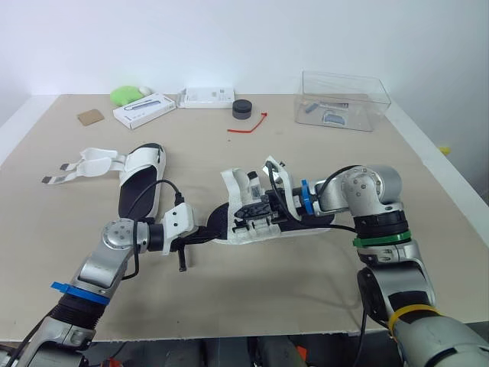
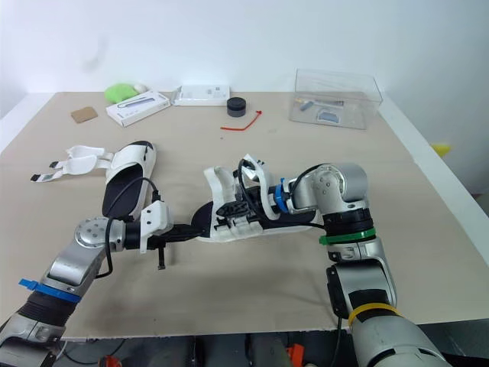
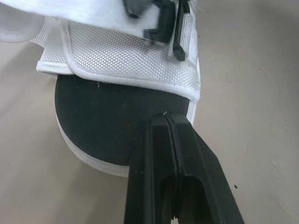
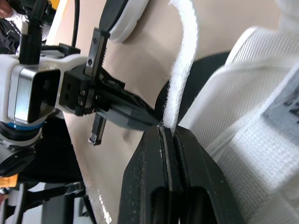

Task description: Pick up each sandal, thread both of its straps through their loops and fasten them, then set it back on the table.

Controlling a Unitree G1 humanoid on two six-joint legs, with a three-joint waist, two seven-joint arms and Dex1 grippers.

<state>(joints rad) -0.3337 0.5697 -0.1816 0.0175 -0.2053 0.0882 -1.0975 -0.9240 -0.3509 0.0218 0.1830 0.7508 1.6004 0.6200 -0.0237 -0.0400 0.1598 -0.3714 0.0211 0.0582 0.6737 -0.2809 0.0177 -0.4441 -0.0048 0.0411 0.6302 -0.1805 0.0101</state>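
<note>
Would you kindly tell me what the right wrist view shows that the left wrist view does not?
Right wrist view: the fuzzy strap pinched in the shut right gripper. Left wrist view: the rounded end of the black sole. Both: the white sandal, the table, and the shut left gripper, its fingertips at the sole's edge.

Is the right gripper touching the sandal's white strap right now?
Touching. The right wrist view shows the right gripper clamped shut on the white strap, pinching its edge.
</note>
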